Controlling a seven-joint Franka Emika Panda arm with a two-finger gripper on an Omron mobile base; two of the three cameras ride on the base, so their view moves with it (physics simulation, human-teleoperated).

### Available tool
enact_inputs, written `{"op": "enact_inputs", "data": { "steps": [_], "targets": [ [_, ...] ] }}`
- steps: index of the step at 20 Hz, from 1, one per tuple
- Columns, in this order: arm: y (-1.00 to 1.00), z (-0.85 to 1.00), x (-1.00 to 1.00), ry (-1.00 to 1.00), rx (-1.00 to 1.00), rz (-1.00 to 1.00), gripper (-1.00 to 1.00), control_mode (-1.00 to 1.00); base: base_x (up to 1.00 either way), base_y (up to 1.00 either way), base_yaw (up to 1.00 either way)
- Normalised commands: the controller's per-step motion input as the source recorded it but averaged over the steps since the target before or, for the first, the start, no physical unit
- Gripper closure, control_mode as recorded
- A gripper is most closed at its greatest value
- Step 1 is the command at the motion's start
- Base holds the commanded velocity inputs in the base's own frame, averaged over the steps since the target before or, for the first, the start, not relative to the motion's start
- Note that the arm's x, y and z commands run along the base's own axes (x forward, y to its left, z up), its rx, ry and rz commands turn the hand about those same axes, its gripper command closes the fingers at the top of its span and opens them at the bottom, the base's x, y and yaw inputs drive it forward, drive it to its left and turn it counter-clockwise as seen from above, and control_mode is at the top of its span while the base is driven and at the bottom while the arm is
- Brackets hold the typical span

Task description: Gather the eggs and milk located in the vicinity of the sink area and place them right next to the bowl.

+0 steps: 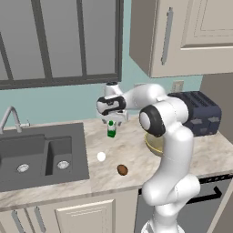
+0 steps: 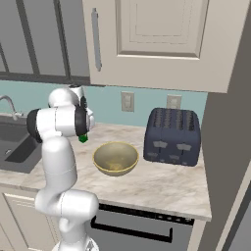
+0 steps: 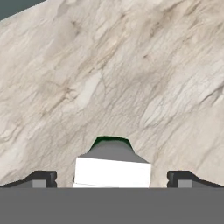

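Claw [image 1: 112, 120] spread wide and lowered over the milk [image 1: 111, 129], fingertips [image 3: 43, 178] straddling the carton top on either side, not yet pressing it. Nothing held.

Milk upright on the table [image 1: 136, 154], between the sink [image 1: 41, 152] and the bowl [image 2: 115, 158], well apart from the bowl. White egg [image 1: 101, 156] lying on the table just right of the sink edge; brown egg [image 1: 122, 169] a little nearer the front edge, close beside the white one. Bowl resting further right, near the toaster [image 2: 172, 136].

Progress judged as barely begun: 0 of 3 items beside the bowl yet, all 3 on the sink side. Left to do: close on the milk, lift, carry right, set down beside the bowl, then fetch the 2 eggs 1 at a time.

Around: faucet [image 1: 10, 117] at the back of the sink, wall cabinet [image 2: 147, 39] overhead, outlet [image 2: 127, 101] on the wall. Path from milk to bowl looks open; toaster stands just beyond the bowl, so placing is likely easier on the bowl's near or left side. Eggs likely to roll if nudged.
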Motion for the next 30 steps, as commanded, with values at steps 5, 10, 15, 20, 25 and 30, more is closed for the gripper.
{"op": "enact_inputs", "data": {
  "steps": [5,10,15,20,25,30],
  "targets": [
    [0.00,-0.33,0.00,0.04,-0.01,0.00,-1.00,-1.00,0.00,0.00,0.00],
    [0.00,-0.06,0.00,0.00,0.00,0.00,1.00,-1.00,0.00,0.00,0.00],
    [0.00,0.00,0.00,0.00,0.00,0.00,1.00,-1.00,0.00,0.00,0.00],
    [0.00,0.00,-0.01,0.00,0.00,0.00,1.00,-1.00,0.00,0.00,0.00],
    [-0.04,0.25,-0.24,-0.06,0.00,0.00,1.00,-1.00,0.00,0.00,0.00],
    [-0.24,0.31,-0.48,-0.08,0.00,0.00,1.00,-1.00,0.00,0.00,0.00]
  ]
}}
